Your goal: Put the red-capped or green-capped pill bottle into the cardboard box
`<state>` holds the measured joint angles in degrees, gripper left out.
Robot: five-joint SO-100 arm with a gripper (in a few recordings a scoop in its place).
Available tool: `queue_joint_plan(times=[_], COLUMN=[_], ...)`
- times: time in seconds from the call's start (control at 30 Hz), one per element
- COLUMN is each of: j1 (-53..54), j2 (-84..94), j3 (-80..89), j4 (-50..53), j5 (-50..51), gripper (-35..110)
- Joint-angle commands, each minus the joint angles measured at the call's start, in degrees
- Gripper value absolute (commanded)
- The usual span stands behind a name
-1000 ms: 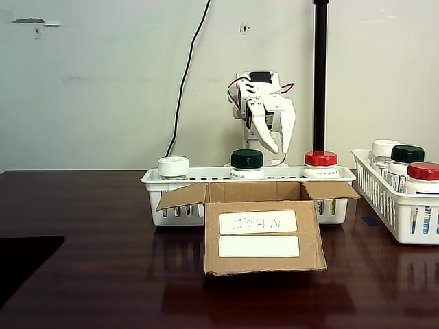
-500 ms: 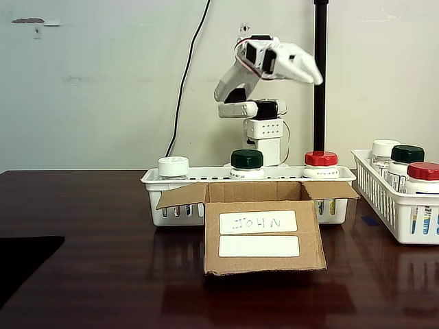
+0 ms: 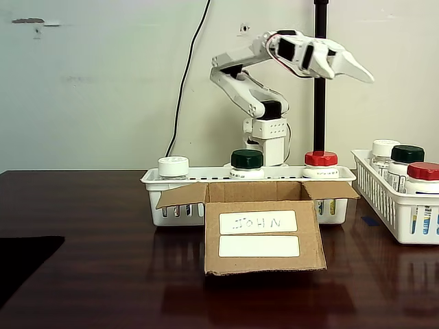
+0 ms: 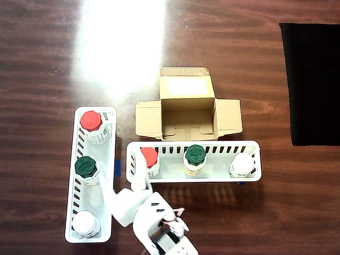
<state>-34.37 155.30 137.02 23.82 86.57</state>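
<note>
You've swung the gripper (image 3: 360,72) up and out from behind the cardboard box (image 3: 264,229), its fingers wide open around nothing, now high above the red-capped pill bottle (image 3: 320,164) in the basket (image 3: 156,184) just behind it — nothing's picked.

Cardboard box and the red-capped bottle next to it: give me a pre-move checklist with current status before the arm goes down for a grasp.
1. Cardboard box flaps open, inside bare: ok.
2. Red-capped bottle upright in the near basket: ok.
3. Gripper raised clear above the caps in the fixed view: ok.
4. Gripper holding nothing: ok.
5. Jaw opening wide enough for the cap: ok.
6. Green-capped bottle standing apart from the red one, leaving room for the fingers: ok.
</note>
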Motion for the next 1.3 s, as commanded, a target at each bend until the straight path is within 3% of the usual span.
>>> queue_joint_plan(times=[0.0,0.33,0.63,1.27], j1=[-3.69,-7.21,-5.1,-8.35], j2=[-2.99,-27.42,-48.6,-59.41], j3=[-0.53,3.87,0.26,1.49], j4=[-8.61,-39.29,-58.27,-67.94], j5=[0.62,-1.76,-2.2,-6.86], gripper=[96,97,97,97])
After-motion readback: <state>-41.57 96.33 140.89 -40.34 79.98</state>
